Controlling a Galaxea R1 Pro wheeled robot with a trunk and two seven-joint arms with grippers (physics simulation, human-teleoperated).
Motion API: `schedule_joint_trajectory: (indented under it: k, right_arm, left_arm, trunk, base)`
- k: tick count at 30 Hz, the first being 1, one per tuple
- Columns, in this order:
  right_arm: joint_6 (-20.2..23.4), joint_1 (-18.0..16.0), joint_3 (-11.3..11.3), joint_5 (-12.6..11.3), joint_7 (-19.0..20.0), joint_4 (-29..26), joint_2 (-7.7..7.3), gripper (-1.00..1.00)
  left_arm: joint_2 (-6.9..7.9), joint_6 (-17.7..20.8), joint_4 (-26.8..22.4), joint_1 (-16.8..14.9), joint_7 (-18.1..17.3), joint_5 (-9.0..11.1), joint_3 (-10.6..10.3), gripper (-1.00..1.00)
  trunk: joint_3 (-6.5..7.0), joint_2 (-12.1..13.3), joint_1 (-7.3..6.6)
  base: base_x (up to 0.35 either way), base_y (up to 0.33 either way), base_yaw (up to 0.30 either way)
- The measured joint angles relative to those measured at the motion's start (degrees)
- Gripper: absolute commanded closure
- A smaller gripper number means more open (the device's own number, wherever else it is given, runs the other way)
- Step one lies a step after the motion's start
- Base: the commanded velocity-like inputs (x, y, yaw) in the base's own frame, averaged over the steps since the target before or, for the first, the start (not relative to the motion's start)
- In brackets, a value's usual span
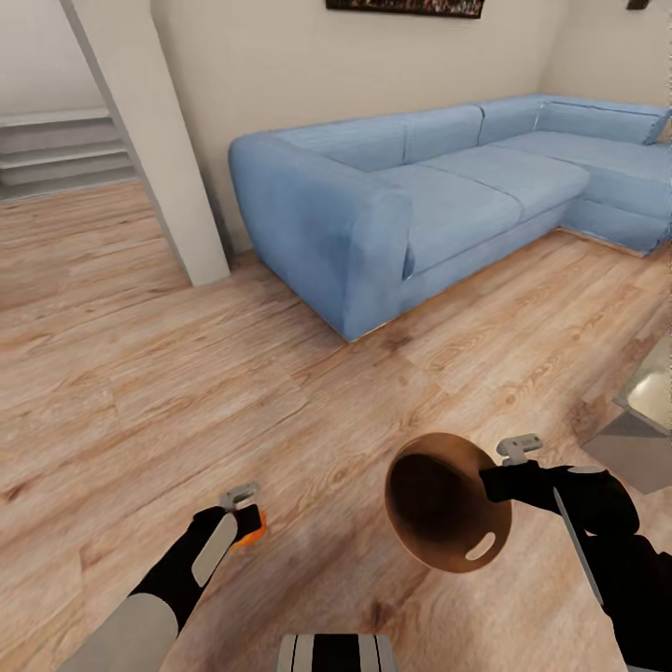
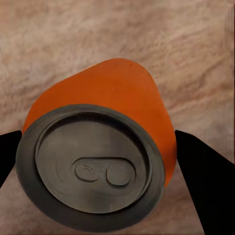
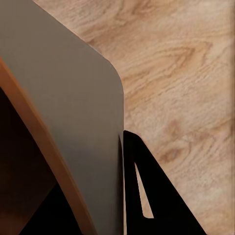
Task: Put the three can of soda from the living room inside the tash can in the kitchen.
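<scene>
Can (image 2: pixel 98 147) between left end effector (image 1: pixel 245 512) fingers

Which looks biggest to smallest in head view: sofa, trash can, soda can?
1. Sofa
2. Trash can, held in the right gripper
3. Soda can, mostly hidden in the left gripper

The trash can is nearer the camera, so it looks enlarged.

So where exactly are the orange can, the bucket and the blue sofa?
orange can (image 2: pixel 90 159), left wrist view, its dark grey top.
bucket (image 1: pixel 439 499), head view, its brown inside.
blue sofa (image 1: pixel 457 205), head view, a seat cushion.
</scene>
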Motion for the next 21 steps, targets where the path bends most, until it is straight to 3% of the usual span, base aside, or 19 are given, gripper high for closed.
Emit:
schedule_joint_trajectory:
  k: [5,6,7,9,12,16,21]
  right_arm:
    - [0.02,0.02,-0.09,-0.08,-0.03,0.00,-0.02,1.00]
    - [0.01,0.02,-0.07,-0.02,-0.04,0.00,0.01,1.00]
    - [0.00,0.03,-0.07,0.00,-0.05,0.00,0.03,1.00]
    - [0.03,0.03,-0.15,-0.08,-0.05,0.00,0.10,1.00]
    - [0.00,0.03,-0.16,0.06,-0.05,0.00,0.36,1.00]
    - [0.15,0.33,-0.16,-0.05,0.00,0.01,0.08,1.00]
    - [-0.07,4.22,-0.10,1.29,-0.15,0.08,0.41,1.00]
  left_arm:
    - [0.00,3.49,-13.98,6.42,1.05,-0.02,0.29,1.00]
    - [0.00,4.34,-18.94,8.74,1.48,0.02,0.32,1.00]
    - [-0.01,5.56,-27.37,12.89,2.25,0.20,0.35,1.00]
    - [0.01,6.33,-36.84,17.75,2.76,0.71,0.37,1.00]
    - [0.00,6.80,-47.16,23.84,3.11,2.41,0.17,1.00]
    - [-0.22,6.78,-51.32,26.43,3.06,3.55,-0.54,1.00]
    - [-1.55,6.38,-49.62,27.05,3.01,3.61,-1.19,1.00]
  trunk:
    - [1.11,0.07,-0.13]
    - [1.33,0.08,-0.16]
    - [1.55,0.09,-0.19]
    - [1.99,0.12,-0.24]
    - [2.66,0.16,-0.31]
    - [3.54,0.21,-0.41]
    - [4.64,0.28,-0.54]
  base:
    - [0.000,0.000,0.000]
    - [0.000,0.000,0.000]
    - [0.000,0.000,0.000]
    - [0.000,0.000,0.000]
    - [0.000,0.000,0.000]
    - [0.000,0.000,0.000]
    - [0.000,0.000,-0.042]
